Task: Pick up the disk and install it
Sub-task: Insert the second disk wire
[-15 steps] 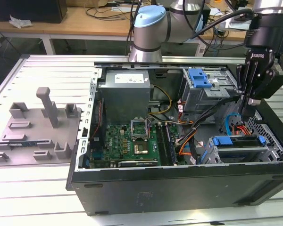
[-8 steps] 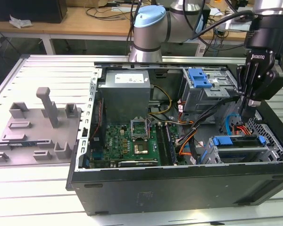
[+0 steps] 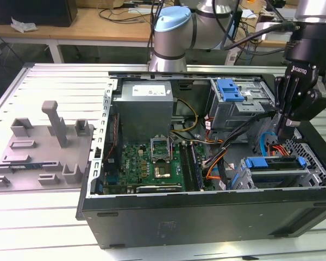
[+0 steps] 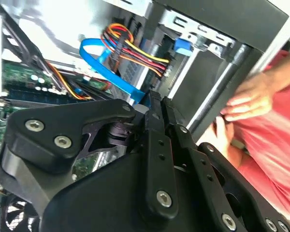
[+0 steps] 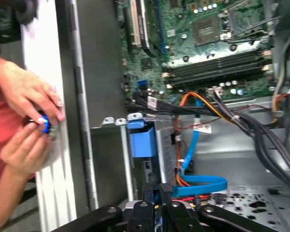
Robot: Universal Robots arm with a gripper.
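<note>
Apparently the disk (image 3: 274,163) sits in the lower cage (image 3: 315,163) at the case's (image 3: 206,217) front corner. Its blue rail faces up, just below the end effector (image 3: 287,133) and slightly toward the case's front wall. Its long axis runs along that wall, crosswise to the fingers hanging above it. It looks seated in the cage rather than carried, though how deep it sits cannot be told.

In both wrist views the end effector's (image 4: 154,99) fingers are nearly together with a small gap between them, so I judge it most likely closed on something. Its tips (image 5: 159,187) hover apart from the disk, not touching it.

A looped blue cable (image 5: 198,183) and a red-yellow wire bundle (image 4: 135,53) lie right beside the tips, on the motherboard (image 3: 152,163) side. A blue latch (image 5: 142,140) stands a little ahead of them.

Beyond the case wall, away from the end effector, a person's hands (image 5: 29,96) work a small blue object (image 5: 44,124) over the table (image 3: 54,217).
</note>
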